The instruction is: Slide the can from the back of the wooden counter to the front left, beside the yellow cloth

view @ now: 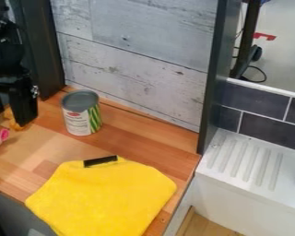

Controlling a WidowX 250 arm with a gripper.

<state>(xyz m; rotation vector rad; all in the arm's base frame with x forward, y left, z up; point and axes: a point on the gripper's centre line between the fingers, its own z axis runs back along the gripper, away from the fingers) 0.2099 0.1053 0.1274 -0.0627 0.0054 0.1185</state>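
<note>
Yellow cloth (103,198) nearest on the wooden counter (138,140), black gripper (11,118) at upper left.
The gripper's fingers stand well apart, nothing visibly clasped, beside a partly hidden orange toy (14,123); it looks light, probably best squeezed mid-body. The cloth seems soft and limp: pinch a fold. The upright can (78,120) looks stiff, smooth.
</note>
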